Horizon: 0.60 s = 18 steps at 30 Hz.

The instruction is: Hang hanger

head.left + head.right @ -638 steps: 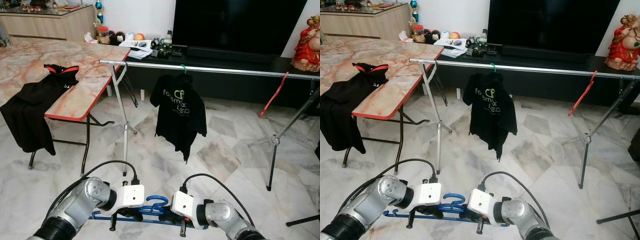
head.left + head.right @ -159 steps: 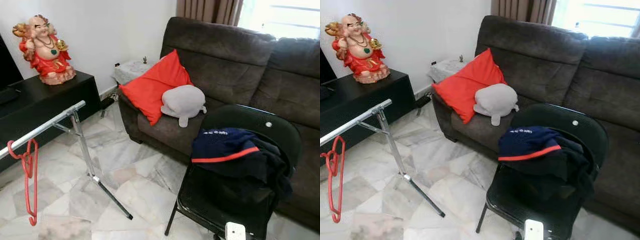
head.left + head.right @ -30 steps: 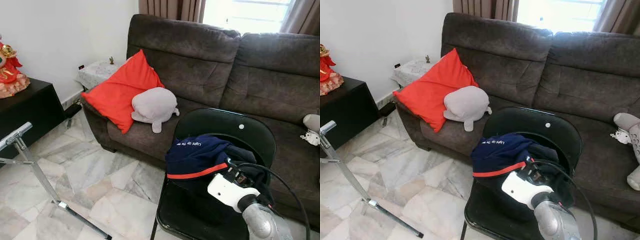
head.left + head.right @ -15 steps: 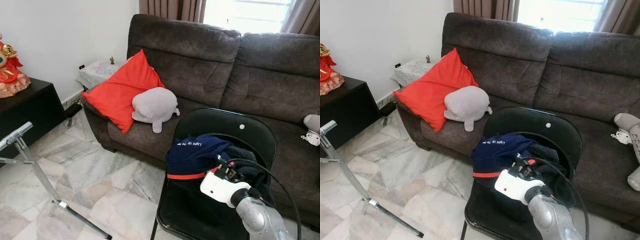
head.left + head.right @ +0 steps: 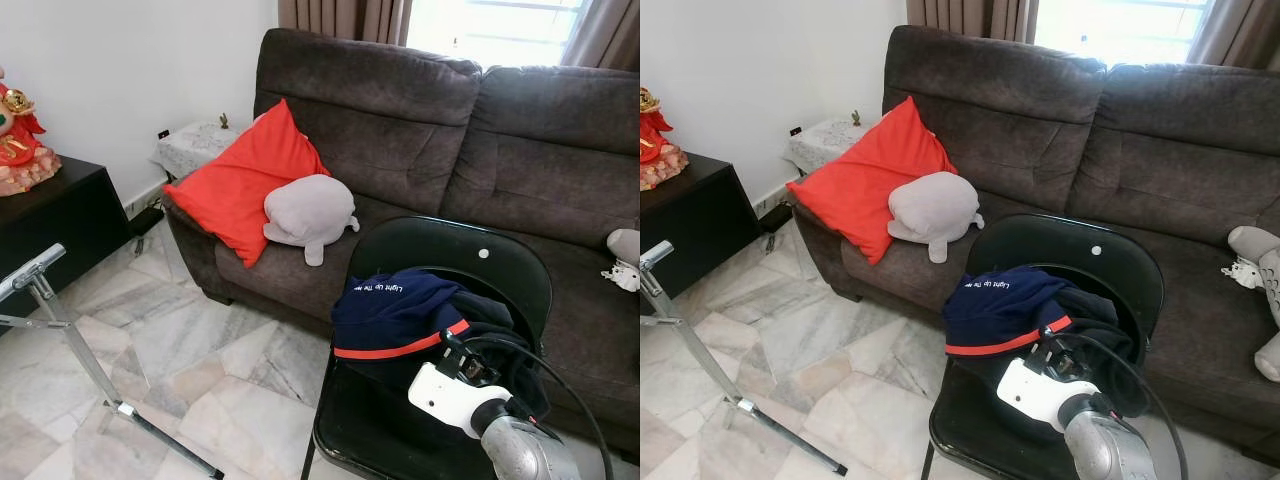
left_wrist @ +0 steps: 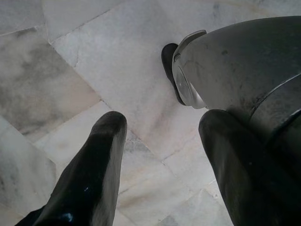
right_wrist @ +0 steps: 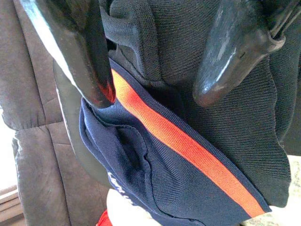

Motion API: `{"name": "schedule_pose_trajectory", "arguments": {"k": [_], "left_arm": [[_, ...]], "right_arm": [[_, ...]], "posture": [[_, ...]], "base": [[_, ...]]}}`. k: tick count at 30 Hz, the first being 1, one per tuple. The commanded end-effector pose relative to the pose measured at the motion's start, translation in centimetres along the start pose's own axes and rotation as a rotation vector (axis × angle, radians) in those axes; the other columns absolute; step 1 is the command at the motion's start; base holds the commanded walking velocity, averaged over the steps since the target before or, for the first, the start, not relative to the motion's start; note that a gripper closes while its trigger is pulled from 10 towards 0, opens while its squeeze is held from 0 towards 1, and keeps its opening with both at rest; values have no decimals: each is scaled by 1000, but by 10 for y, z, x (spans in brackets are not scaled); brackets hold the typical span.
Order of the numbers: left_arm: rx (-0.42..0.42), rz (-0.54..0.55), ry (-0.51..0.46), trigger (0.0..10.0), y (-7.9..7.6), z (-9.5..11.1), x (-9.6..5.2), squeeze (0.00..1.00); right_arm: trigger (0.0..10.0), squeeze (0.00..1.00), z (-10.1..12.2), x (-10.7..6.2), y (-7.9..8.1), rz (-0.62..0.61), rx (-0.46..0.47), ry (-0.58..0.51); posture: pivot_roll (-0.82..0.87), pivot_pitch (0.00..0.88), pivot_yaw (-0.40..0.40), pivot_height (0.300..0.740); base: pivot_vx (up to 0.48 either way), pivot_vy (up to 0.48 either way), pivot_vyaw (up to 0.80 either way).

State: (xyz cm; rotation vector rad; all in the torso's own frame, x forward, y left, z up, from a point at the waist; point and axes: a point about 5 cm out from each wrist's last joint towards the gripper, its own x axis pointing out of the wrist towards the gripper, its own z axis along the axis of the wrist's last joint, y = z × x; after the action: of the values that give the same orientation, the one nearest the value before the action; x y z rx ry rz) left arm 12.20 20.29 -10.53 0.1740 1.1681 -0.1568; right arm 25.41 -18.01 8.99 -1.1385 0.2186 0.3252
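Right gripper [image 7: 155, 70]: spread wide, holding nothing; it hovers just over the shirt, one finger at each side of the red stripe [image 7: 188, 146].
Left gripper [image 6: 160, 160]: fingers apart and empty, pointing down at the marble floor [image 6: 70, 70]; the arm hangs idle.
Shirt [image 5: 410, 315]: dark navy with a red stripe, lying crumpled on the seat of the black chair [image 5: 480, 250], partly draped toward the backrest.
Hanger: I cannot find any hanger in these views, so the thing to hang is not at hand now.
Rack [image 5: 35, 268]: only the end of the metal rail and one leg are visible, well apart from the chair.
Step, as I judge: reaching to pick up the shirt.
Risk 1: the fingers may pinch only a thin fold, because the cloth is bunched; then the shirt can slip out when lifted.
Risk 2: the fingers may push too deep and press on the seat.
Risk 3: a second dark garment [image 5: 490, 320] seems to lie under it, and may be dragged along.
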Motion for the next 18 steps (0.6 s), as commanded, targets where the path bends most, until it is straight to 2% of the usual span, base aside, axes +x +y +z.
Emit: {"name": "schedule_pose_trajectory", "arguments": {"k": [1,5,11,18], "left_arm": [[1,-28,-10,10000,-4,5,1,0],[0,-27,-11,10000,-4,5,1,0],[-5,-25,-12,10000,-4,5,1,0],[-6,-22,-12,10000,-3,5,1,0]], "right_arm": [[10000,0,1,3,-6,-9,-6,-4],[10000,0,2,6,-9,-16,-10,-5],[10000,0,5,20,-15,-19,-38,-18],[10000,0,1,20,-14,-9,-47,17]], "posture": [[26,0,6,740],[29,0,4,740],[39,0,3,740],[38,0,5,740]], "base": [[0,0,0],[0,0,0],[0,0,0],[0,0,0]]}}
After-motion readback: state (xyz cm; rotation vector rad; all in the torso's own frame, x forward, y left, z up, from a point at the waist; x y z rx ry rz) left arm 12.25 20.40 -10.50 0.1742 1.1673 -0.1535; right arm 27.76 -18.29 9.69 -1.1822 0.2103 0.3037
